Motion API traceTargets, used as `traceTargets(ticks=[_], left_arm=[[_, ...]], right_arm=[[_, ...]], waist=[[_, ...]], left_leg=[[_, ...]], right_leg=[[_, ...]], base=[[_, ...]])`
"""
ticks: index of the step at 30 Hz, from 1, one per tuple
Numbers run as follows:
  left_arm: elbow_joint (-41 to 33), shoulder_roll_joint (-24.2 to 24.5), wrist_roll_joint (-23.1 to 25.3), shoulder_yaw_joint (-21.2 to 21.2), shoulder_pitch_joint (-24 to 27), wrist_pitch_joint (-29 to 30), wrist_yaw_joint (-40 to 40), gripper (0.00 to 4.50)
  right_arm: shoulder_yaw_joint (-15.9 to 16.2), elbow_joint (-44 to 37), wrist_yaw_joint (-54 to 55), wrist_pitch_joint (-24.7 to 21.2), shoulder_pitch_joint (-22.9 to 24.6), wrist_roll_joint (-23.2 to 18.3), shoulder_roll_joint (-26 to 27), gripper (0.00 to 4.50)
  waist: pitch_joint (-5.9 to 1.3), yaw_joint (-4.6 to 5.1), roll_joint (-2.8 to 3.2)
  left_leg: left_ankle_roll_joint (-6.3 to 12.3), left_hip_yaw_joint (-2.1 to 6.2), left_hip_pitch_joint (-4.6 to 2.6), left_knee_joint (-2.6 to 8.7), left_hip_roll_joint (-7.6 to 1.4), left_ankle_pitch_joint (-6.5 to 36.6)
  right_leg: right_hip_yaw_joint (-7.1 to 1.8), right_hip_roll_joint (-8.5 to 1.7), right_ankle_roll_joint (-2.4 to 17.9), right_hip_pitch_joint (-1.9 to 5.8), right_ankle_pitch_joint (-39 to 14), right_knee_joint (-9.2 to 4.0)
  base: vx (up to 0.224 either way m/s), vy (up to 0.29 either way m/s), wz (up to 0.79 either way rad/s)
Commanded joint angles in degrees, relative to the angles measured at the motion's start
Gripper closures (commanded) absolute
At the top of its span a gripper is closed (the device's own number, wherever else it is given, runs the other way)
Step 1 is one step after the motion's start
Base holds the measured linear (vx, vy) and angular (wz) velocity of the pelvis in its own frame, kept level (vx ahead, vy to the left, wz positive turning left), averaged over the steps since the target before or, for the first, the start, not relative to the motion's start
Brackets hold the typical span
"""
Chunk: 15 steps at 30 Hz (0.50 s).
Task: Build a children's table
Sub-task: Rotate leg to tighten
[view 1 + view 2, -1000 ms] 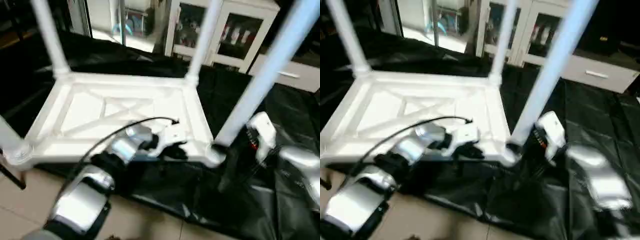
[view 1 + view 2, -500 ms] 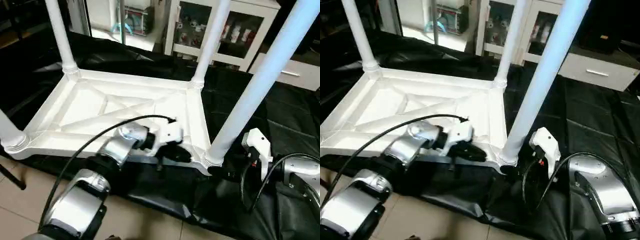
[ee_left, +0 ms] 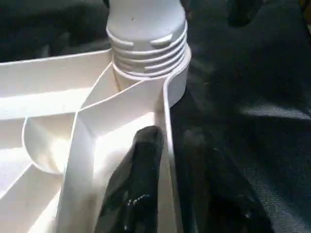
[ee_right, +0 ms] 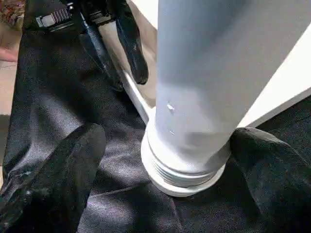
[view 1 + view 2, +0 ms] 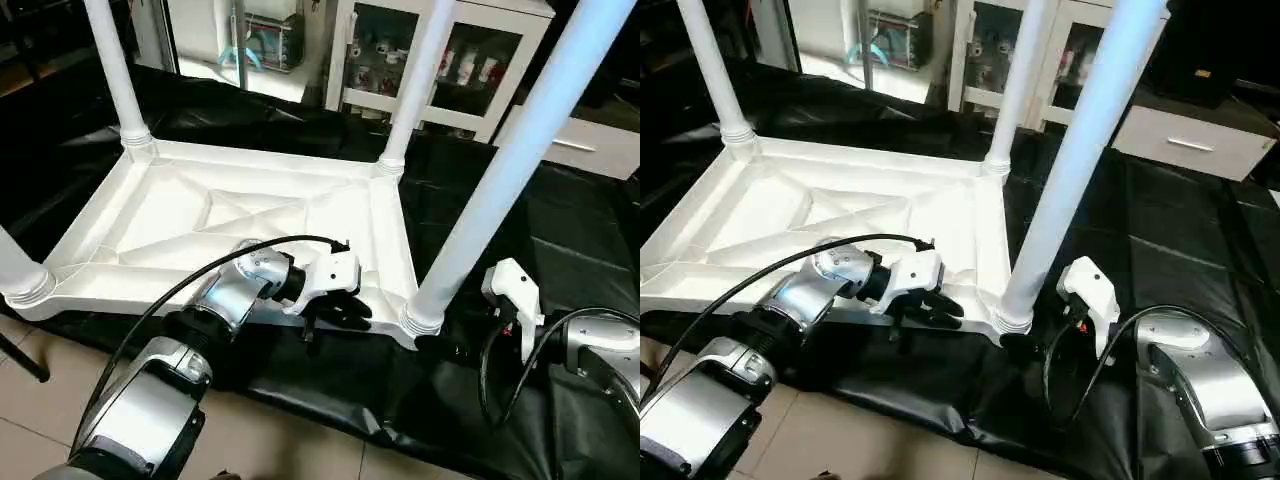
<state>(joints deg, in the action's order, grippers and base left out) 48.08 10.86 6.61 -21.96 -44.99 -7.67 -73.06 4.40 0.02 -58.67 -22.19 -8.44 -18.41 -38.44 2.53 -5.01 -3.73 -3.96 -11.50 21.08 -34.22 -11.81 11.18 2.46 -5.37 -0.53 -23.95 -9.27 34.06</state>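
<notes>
The white plastic ribbed tabletop point(image 5: 250, 225) lies upside down on black sheeting point(image 5: 560, 230), all four white tapered tube legs seated. Likely next: checking the leg point(image 5: 500, 180) at four o'clock. The left gripper point(image 5: 335, 305) straddles the rim, fingers slightly parted; the right gripper point(image 4: 160, 160) flanks that leg's base, spread wide.
</notes>
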Motion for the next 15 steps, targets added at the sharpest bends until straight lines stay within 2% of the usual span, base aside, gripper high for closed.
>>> traceTargets(ticks=[1,3,5,6,12,15], left_arm=[[-1.1,-0.4,0.3,0.1,0.0,0.4,0.5,3.14],[-1.3,-0.5,0.3,-0.3,0.1,0.6,0.4,3.13],[-1.3,-0.4,1.0,-1.0,0.3,0.3,0.5,2.84],[-1.2,-0.4,1.2,-1.2,0.3,0.3,0.5,2.84],[-0.2,0.3,3.9,-3.1,0.5,-1.0,2.1,2.34],[0.1,1.1,4.9,-4.2,0.4,0.8,1.3,2.22]], right_arm=[[-0.1,-0.8,-0.3,0.3,-0.2,0.1,-0.6,0.00],[0.0,-0.4,-0.4,0.5,-0.2,0.3,-0.7,0.00],[0.0,-0.4,-0.5,0.5,-0.3,0.4,-0.9,0.00],[0.0,-0.3,-0.6,0.5,-0.3,0.5,-0.9,0.00],[0.2,-0.3,-0.6,0.6,-0.6,0.8,-0.8,0.00],[0.4,-0.3,-0.4,0.5,-1.0,0.8,-0.4,0.00]], waist=[[-3.37,0.07,-0.47],[-3.34,0.04,-0.51],[-3.30,0.07,-0.50],[-3.30,0.07,-0.45],[-3.39,0.09,-0.46],[-3.33,0.13,-0.40]], left_leg=[[3.82,0.61,-0.78,4.06,-1.76,10.9],[3.83,0.61,-0.79,4.05,-1.73,11.3],[3.54,0.65,-0.81,4.11,-1.75,12.1],[3.40,0.67,-0.82,4.11,-1.76,12.3],[3.43,0.69,-0.83,4.07,-1.76,11.6],[3.35,0.69,-0.88,4.12,-1.79,12.1]], right_leg=[[-1.71,-2.75,13.6,2.89,-8.7,-3.27],[-1.70,-2.78,13.4,2.91,-9.7,-3.38],[-1.71,-2.81,12.9,2.89,-11.3,-3.55],[-1.73,-2.80,12.7,2.85,-11.7,-3.61],[-1.69,-2.74,12.7,2.89,-10.7,-3.46],[-1.70,-2.73,12.8,2.86,-11.0,-3.47]], base=[[0.000,0.000,0.00],[0.000,0.000,0.00],[0.000,0.000,0.00],[0.000,0.000,0.00],[0.000,0.000,0.00],[0.000,0.000,0.00]])
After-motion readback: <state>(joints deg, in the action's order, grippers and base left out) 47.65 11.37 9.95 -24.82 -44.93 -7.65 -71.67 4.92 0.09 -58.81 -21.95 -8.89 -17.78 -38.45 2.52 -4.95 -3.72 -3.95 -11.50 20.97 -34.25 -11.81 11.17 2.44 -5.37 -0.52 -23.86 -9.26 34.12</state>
